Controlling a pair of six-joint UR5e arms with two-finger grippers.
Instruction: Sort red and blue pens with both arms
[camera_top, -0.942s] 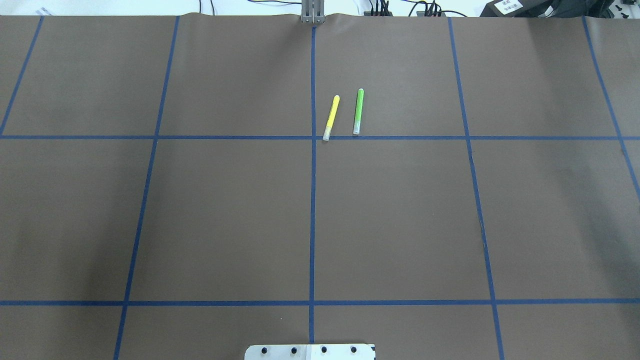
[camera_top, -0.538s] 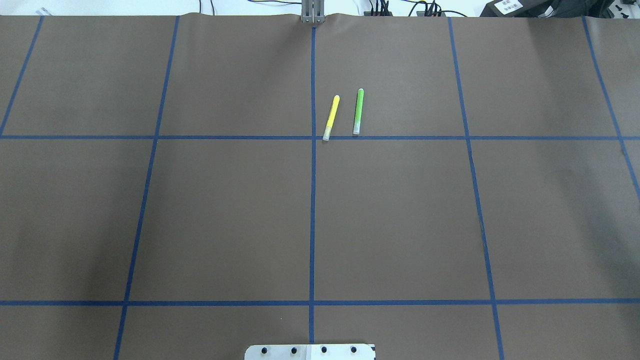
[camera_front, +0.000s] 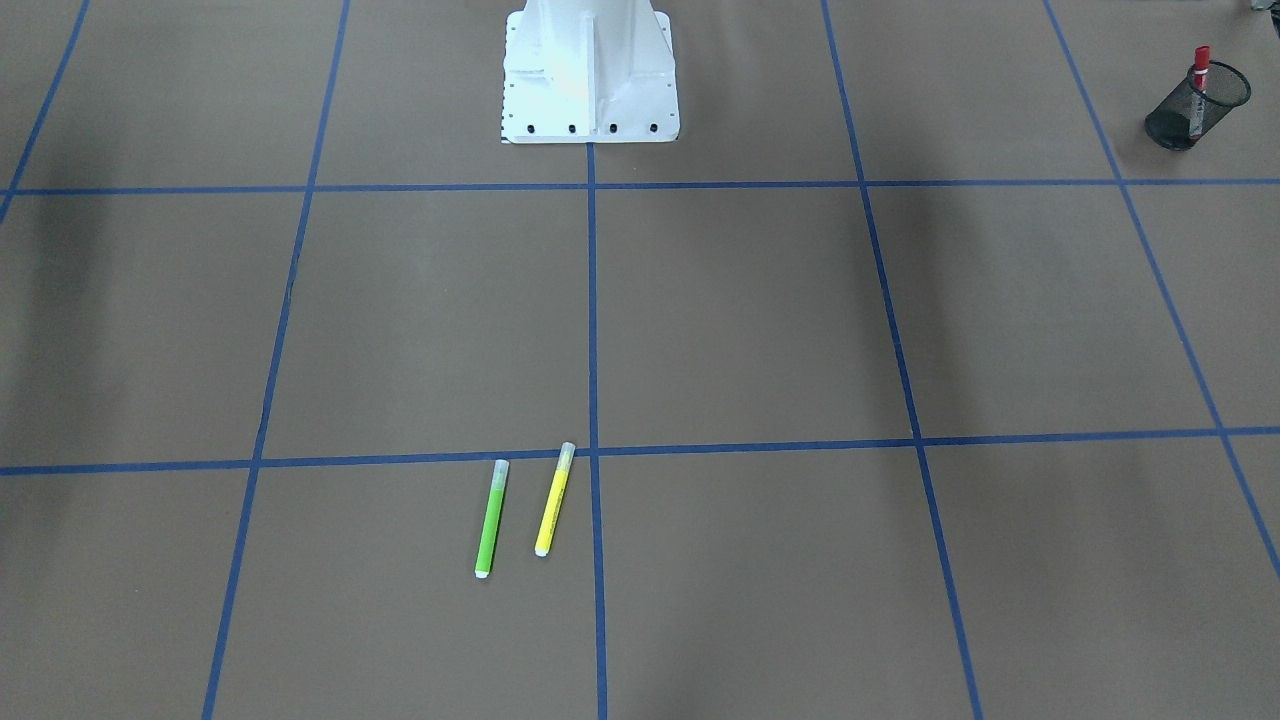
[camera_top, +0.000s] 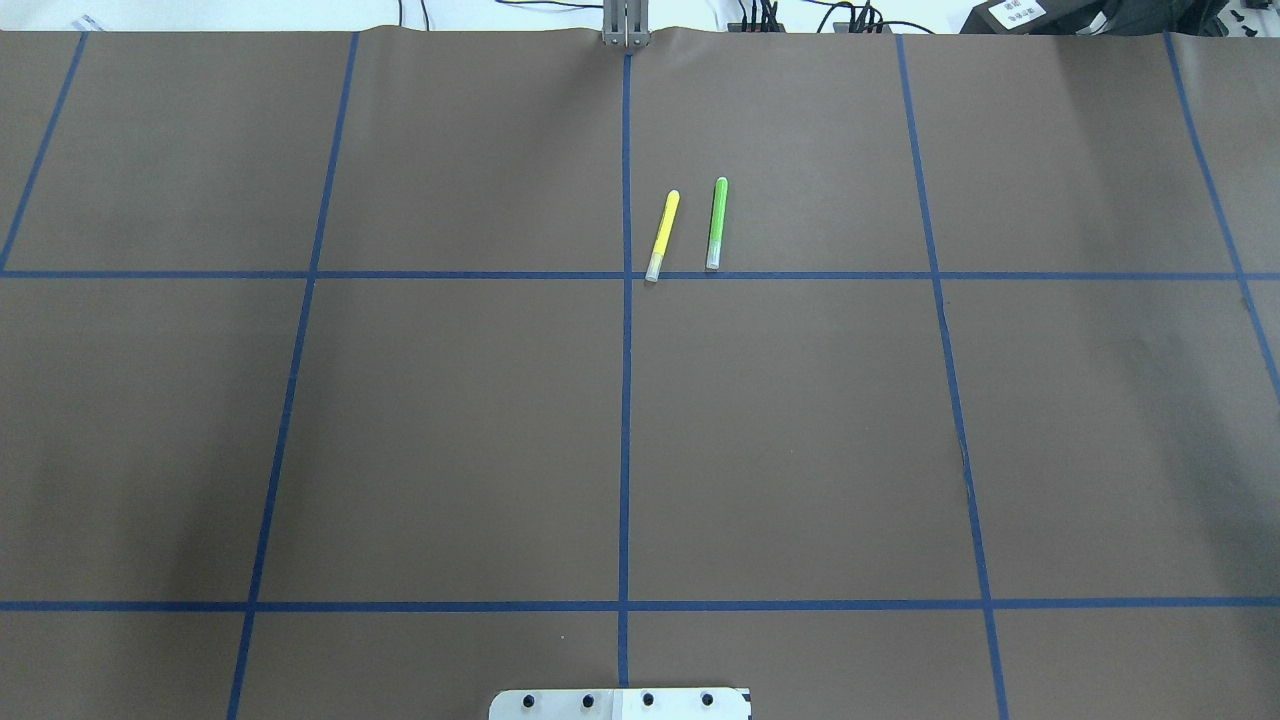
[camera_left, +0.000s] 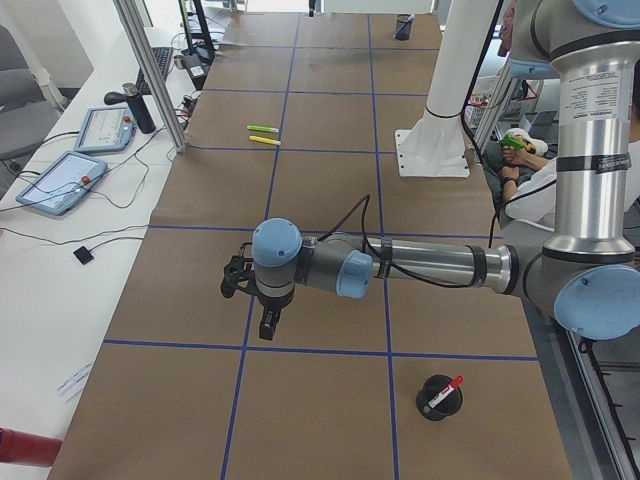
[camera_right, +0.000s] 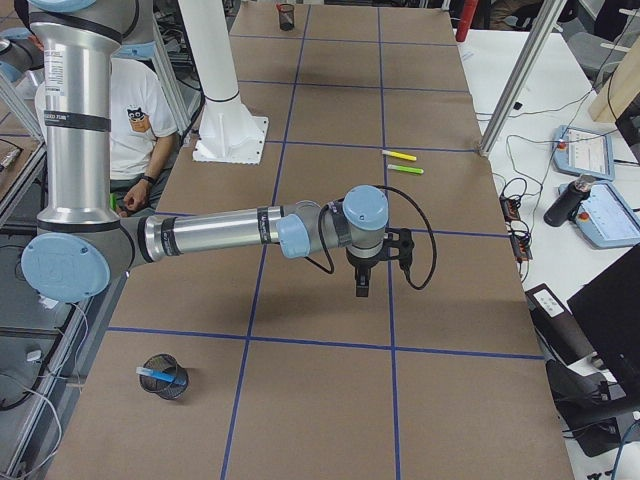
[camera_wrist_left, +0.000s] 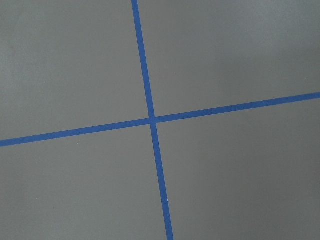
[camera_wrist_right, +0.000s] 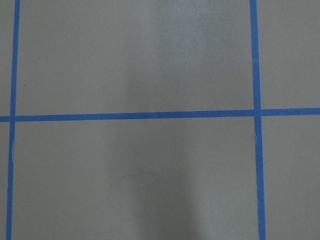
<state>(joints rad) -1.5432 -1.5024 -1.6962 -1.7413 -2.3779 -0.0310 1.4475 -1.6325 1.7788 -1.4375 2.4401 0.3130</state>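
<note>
The sorting looks finished. The red pen (camera_front: 1200, 62) stands tilted in the left cup (camera_front: 1196, 108), a black mesh holder well out to the left of the white base (camera_front: 590, 80) and about level with it. The blue pen (camera_right: 150, 373) leans in the right cup (camera_right: 168, 378), a matching holder well out to the base's right. Nothing of the task seems left on the table (camera_top: 400, 450). Only the green marker (camera_top: 716, 224) and the yellow marker (camera_top: 662, 236) lie there, side by side without touching, straight out in front of the base. By my reading they are meant to stay where they are.

The left arm (camera_left: 430, 268) stretches out low on the base's left, with the left claw (camera_left: 268, 328) pointing down over bare table. The right arm (camera_right: 220, 232) does the same on the base's right, with the right claw (camera_right: 361, 288) pointing down. Each claw shows only in a side view, so I cannot tell whether either is released or clenched. No pen is visible at either one.

Both cups fall outside the overhead view, and the right cup is outside the front-facing view. The wrist cameras show only brown cover and blue tape, with no fingers in frame. The blue pen is too small for its cap to be made out. A person (camera_right: 135, 120) sits behind the base, partly hidden by the right arm.
</note>
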